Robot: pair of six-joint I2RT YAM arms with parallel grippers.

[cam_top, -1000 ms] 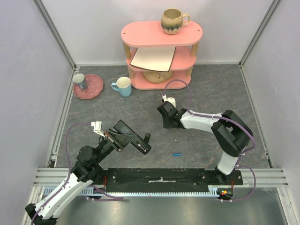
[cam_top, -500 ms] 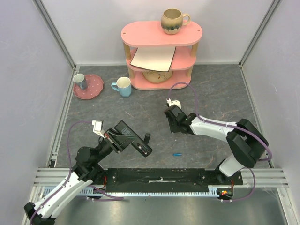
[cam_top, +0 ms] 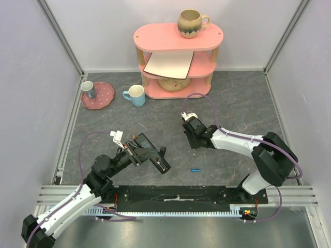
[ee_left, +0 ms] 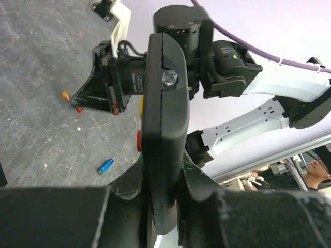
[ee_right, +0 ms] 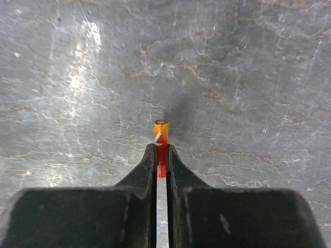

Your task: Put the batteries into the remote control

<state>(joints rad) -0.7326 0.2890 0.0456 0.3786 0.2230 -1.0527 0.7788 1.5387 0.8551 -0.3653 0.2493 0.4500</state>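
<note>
My left gripper (ee_left: pixel 164 206) is shut on the near end of the black remote control (ee_left: pixel 163 129), holding it on edge above the table. In the top view the remote control (cam_top: pixel 153 155) slants to the lower right from the left gripper (cam_top: pixel 133 150). My right gripper (ee_right: pixel 161 153) is shut on the red-orange battery (ee_right: pixel 161 135), whose orange end sticks out past the fingertips just over the grey table. In the top view the right gripper (cam_top: pixel 192 135) points down near the table's middle. The blue battery (cam_top: pixel 195 169) lies loose on the table, also in the left wrist view (ee_left: pixel 105 166).
A pink three-tier shelf (cam_top: pixel 176 57) stands at the back with a mug (cam_top: pixel 191 23) on top. A cream cup with a blue handle (cam_top: pixel 136 95) stands left of it. A pink plate (cam_top: pixel 105 96) holding a small cup sits at the far left.
The right gripper shifted slightly right and toward the arms and closed on the red-orange battery. The left arm carried the remote a little to the right.
</note>
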